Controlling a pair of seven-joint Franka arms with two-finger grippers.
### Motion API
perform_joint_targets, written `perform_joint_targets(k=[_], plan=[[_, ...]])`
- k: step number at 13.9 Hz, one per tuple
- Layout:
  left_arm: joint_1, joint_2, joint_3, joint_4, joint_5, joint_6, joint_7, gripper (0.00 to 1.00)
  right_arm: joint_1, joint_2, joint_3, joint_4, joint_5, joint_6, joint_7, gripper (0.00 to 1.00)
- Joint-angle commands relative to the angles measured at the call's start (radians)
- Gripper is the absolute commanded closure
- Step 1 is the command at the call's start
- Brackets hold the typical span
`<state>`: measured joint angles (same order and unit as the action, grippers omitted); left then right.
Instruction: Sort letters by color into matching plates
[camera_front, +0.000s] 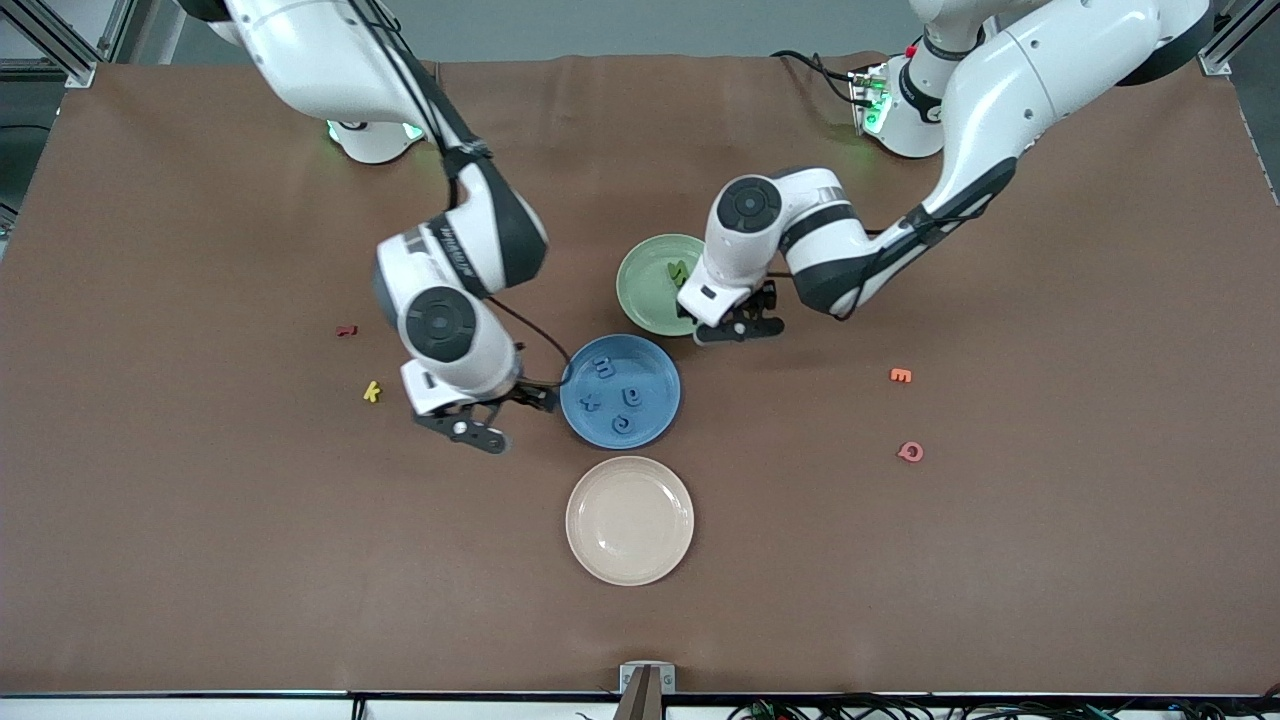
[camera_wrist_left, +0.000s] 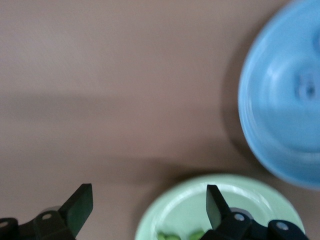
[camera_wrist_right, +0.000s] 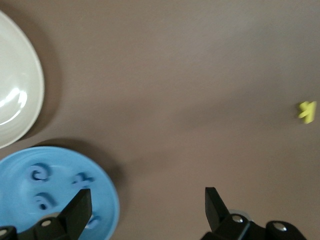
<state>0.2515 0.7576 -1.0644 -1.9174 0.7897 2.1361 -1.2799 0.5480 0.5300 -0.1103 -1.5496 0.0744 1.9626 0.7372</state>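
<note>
The pale green plate holds green letters, partly hidden under my left wrist. The blue plate, nearer the front camera, holds several blue letters. My left gripper is open and empty, low over the green plate's rim on the side toward the left arm's end. In the left wrist view the gripper frames the green plate and green letters. My right gripper is open and empty over bare table beside the blue plate. In the right wrist view the gripper is beside the blue plate.
A beige plate lies empty, nearer the front camera than the blue one. Loose letters lie on the table: a red one and a yellow one toward the right arm's end, an orange one and a pink one toward the left arm's end.
</note>
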Motion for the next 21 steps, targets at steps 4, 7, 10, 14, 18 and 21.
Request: perform_joint_targets(k=[4,7,10,14,18,21], plan=[[-0.012,-0.027,0.093,0.172,-0.001,-0.11,0.172,0.0,-0.207,-0.231,0.018,-0.161,-0.068,-0.117,-0.349,0.0],[0.023,-0.027,0.112,0.216,-0.001,-0.111,0.261,0.0,-0.301,-0.295,0.018,-0.153,-0.091,-0.198,-0.499,0.0],[0.063,-0.029,0.115,0.245,-0.001,-0.111,0.338,0.0,-0.376,-0.329,0.018,-0.127,-0.093,-0.258,-0.599,0.0],[0.095,-0.029,0.116,0.247,0.0,-0.125,0.385,0.0,-0.437,-0.323,0.018,0.0,-0.093,-0.376,-0.68,0.0],[0.111,-0.03,0.118,0.244,0.002,-0.128,0.39,0.0,-0.49,-0.317,0.02,0.092,-0.094,-0.41,-0.732,0.0],[0.124,-0.047,0.116,0.256,0.002,-0.142,0.408,0.0,-0.503,-0.317,0.018,0.123,-0.097,-0.449,-0.733,0.0]])
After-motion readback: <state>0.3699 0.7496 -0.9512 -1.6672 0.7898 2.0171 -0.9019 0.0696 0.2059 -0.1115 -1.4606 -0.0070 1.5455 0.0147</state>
